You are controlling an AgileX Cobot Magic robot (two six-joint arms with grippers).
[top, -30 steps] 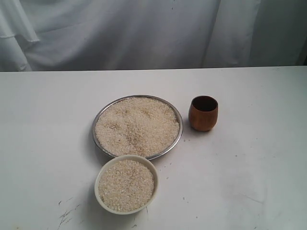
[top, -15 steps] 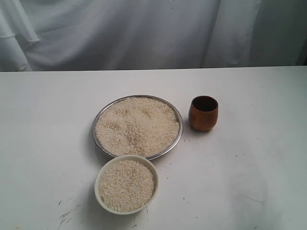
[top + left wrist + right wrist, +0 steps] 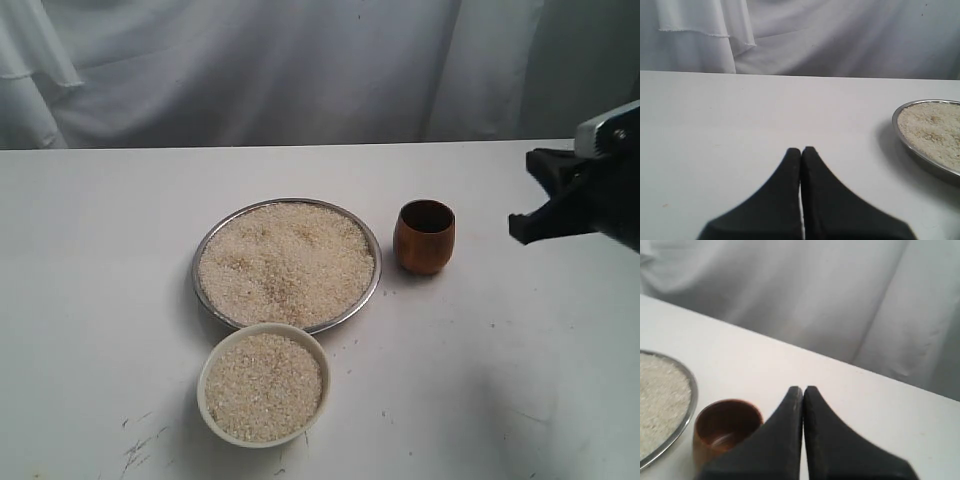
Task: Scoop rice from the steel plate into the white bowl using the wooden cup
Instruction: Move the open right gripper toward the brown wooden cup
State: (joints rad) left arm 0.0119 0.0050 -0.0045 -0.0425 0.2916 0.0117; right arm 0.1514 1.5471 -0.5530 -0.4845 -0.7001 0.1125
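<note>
- Left jaws and right jaws pressed together, empty; right jaws must widen before reaching cup [image 3: 424, 236], or they knock it over.
- Bowl [image 3: 202, 388] nearly full; further rice [image 3: 285, 262] may spill.

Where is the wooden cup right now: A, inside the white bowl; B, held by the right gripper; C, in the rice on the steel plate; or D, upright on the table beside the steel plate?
D: the wooden cup stands upright on the table beside the steel plate.
</note>
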